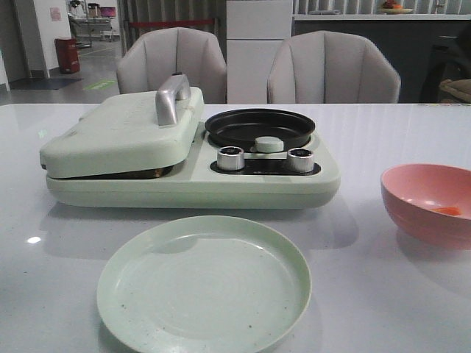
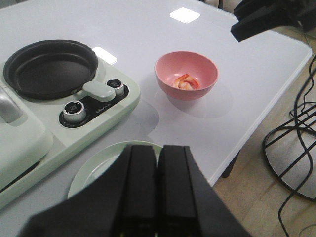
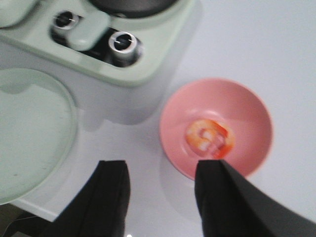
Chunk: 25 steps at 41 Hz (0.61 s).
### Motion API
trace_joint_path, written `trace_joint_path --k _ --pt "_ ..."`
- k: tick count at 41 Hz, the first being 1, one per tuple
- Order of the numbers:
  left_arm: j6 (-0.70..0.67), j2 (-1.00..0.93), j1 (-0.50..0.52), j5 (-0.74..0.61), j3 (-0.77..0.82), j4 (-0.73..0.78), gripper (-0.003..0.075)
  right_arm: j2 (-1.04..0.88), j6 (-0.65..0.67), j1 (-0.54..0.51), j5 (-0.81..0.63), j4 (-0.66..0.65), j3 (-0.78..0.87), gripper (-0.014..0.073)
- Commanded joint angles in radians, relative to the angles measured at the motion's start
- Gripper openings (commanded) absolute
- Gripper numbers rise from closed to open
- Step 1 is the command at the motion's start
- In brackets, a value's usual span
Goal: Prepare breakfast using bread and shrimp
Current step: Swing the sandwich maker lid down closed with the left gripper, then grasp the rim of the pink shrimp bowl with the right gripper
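Observation:
The shrimp (image 3: 210, 137) lie in a pink bowl (image 3: 256, 116) at the table's right; they also show in the left wrist view (image 2: 185, 82) and as an orange speck in the front view (image 1: 447, 211). No bread is in view; the sandwich press lid (image 1: 121, 129) is down. My left gripper (image 2: 158, 150) is shut and empty above the pale green plate (image 2: 98, 165). My right gripper (image 3: 163, 168) is open and empty, high above the table beside the bowl, one finger over its rim. Neither gripper shows in the front view.
A pale green breakfast maker (image 1: 191, 180) stands mid-table with a black round pan (image 1: 259, 126), two silver knobs (image 1: 230, 157) and a green knob (image 1: 268, 144). The green plate (image 1: 204, 287) lies in front of it. Two chairs stand behind. The table's edge (image 2: 266, 123) is to the right.

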Motion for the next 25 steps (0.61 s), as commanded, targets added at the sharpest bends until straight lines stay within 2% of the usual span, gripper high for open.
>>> trace_joint_path --k 1,7,10,14,25 --pt "0.003 -0.009 -0.008 -0.073 -0.029 -0.014 0.0098 0.064 0.003 -0.123 0.029 0.015 -0.083 0.0433" --pt "0.003 0.006 -0.008 -0.073 -0.029 -0.014 0.0098 0.177 0.001 -0.292 0.056 0.073 -0.133 0.0433" --pt "0.003 0.012 -0.008 -0.073 -0.029 -0.014 0.0098 0.236 0.0 -0.344 0.056 0.076 -0.15 0.0433" --pt "0.003 0.017 -0.008 -0.071 -0.029 -0.014 0.0098 0.307 -0.008 -0.377 0.052 0.076 -0.167 0.0433" --pt "0.003 0.017 -0.008 -0.071 -0.029 -0.014 0.0098 0.501 -0.05 -0.38 -0.032 0.073 -0.2 0.0433"
